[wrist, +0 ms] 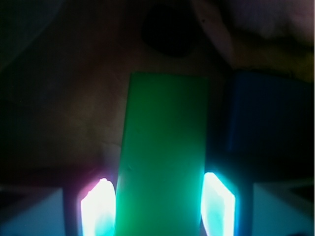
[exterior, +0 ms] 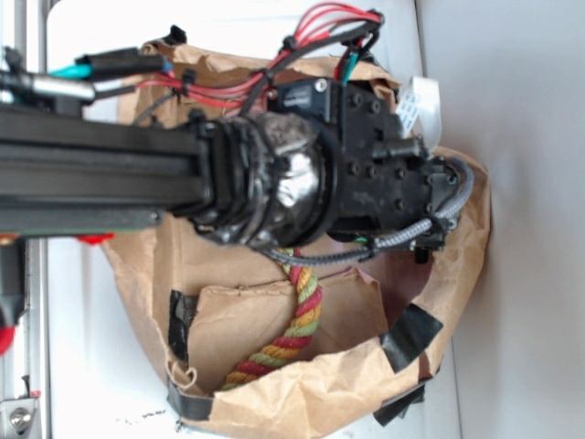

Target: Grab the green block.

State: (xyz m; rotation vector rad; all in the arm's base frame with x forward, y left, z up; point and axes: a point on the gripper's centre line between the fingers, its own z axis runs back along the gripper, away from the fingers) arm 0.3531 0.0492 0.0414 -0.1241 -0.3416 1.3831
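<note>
Now the grasp itself looks to be the step in hand: in the wrist view the hand (wrist: 160,206) sits spread open, its two glowing fingertips (wrist: 219,204) flanking the near end of the green block (wrist: 165,142), one on each side, close to its long edges. Whether they touch it I cannot tell through the glare. The block lies flat on the dim floor of the brown paper bag (exterior: 302,393), with the blue block (wrist: 270,118) just beside it. The next move, I judge, calls for closing squarely on the green faces without nudging the blue one. By count: one green block, one blue block, one bag, and one striped rope (exterior: 292,334) seen from outside.
</note>
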